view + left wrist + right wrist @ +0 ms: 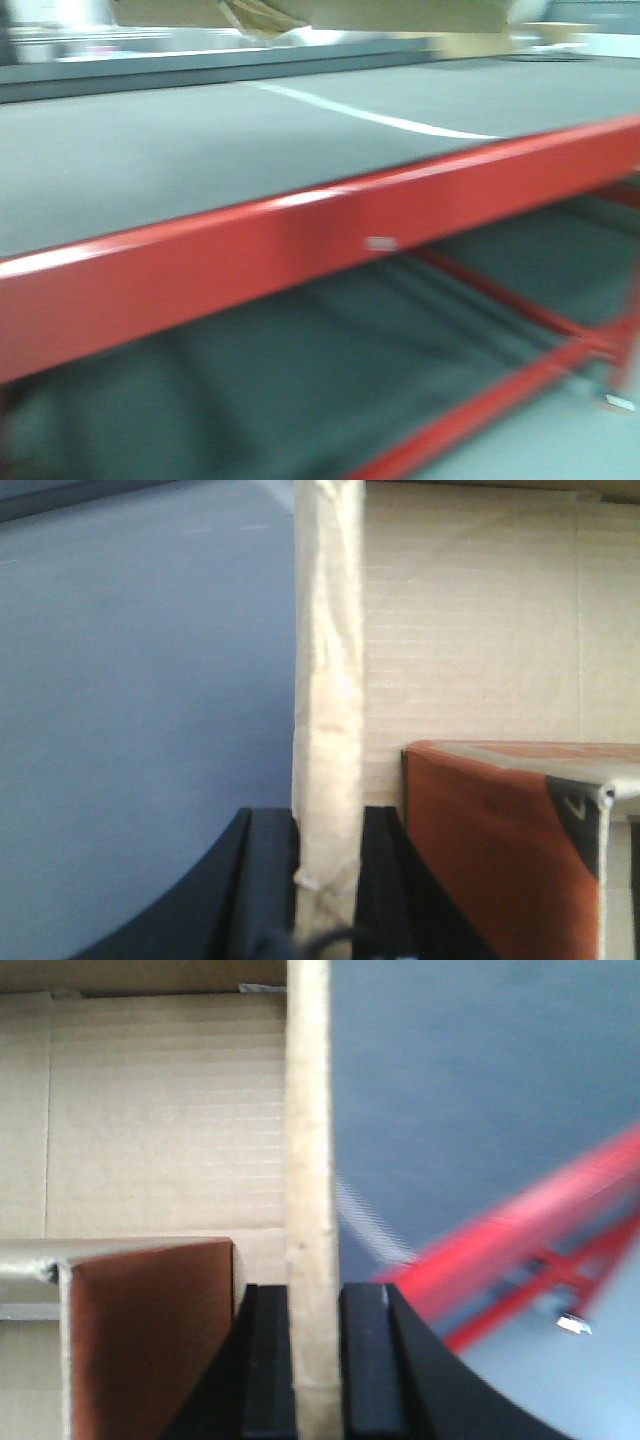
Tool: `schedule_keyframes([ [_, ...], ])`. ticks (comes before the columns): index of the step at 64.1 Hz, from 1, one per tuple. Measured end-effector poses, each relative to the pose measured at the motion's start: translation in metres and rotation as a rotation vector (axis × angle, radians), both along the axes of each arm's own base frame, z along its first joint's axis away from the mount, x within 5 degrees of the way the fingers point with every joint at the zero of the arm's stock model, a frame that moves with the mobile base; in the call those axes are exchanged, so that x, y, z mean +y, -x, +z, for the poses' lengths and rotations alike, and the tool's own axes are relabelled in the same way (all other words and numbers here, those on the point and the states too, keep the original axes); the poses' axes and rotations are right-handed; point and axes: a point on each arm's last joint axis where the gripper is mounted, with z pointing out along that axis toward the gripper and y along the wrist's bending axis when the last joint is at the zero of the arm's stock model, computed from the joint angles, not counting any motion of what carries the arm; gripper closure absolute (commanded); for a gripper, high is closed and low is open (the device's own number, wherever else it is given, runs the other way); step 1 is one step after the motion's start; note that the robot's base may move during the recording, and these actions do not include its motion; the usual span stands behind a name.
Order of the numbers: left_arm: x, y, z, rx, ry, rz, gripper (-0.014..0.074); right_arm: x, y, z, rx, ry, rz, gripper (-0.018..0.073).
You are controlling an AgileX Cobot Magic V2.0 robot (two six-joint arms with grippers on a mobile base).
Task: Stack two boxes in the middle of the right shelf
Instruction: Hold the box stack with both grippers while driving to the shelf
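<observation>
An open cardboard box shows along the top edge of the blurred front view, above the shelf. My left gripper is shut on the box's left wall, with one finger inside and one outside. My right gripper is shut on the box's right wall in the same way. An orange-brown smaller box lies inside the cardboard box, by the inner finger in the left wrist view and in the right wrist view. A second box to stack is not in view.
A red shelf beam crosses the front view, with a grey shelf board above it and the grey floor below. Red braces run underneath. The beam also shows in the right wrist view.
</observation>
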Motion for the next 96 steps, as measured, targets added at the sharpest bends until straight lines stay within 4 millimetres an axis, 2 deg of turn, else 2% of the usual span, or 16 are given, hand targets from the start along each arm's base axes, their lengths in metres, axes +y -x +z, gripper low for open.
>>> schedule_keyframes([
  [96, 0.0, 0.0, 0.0, 0.0, 0.0, 0.0, 0.0707, -0.0001, 0.0002, 0.0004, 0.0, 0.0, -0.001, 0.0721],
])
